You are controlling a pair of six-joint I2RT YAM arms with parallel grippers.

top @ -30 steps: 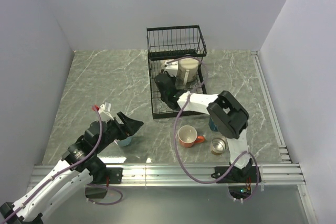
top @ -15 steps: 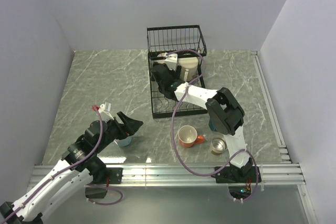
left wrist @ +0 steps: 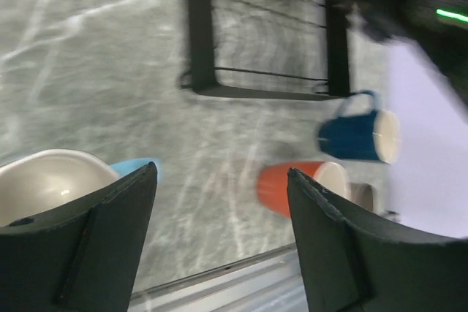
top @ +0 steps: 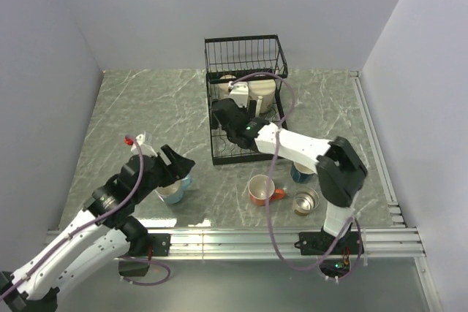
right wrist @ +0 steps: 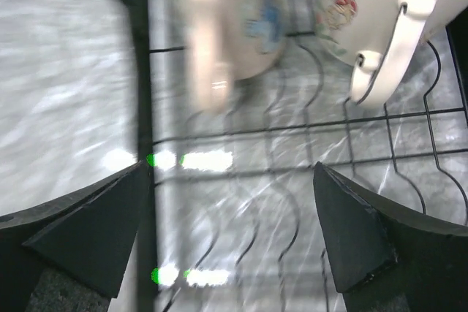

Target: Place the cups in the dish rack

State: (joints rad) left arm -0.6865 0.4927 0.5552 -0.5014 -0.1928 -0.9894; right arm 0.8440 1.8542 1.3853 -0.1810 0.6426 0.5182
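On the grey marbled table, front-left of the dish rack, the light blue mug sat beside our left gripper, jaws apart, as were those of the right gripper over the rack's tray; we judged it stiff, slick, chippable, best pinched across its rim.

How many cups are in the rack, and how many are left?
Two cream mugs sit in the rack. Nothing is held: the right end effector is open over it, the left end effector open by the light blue mug. Left on the table: that mug, orange cup, dark blue mug, steel cup.
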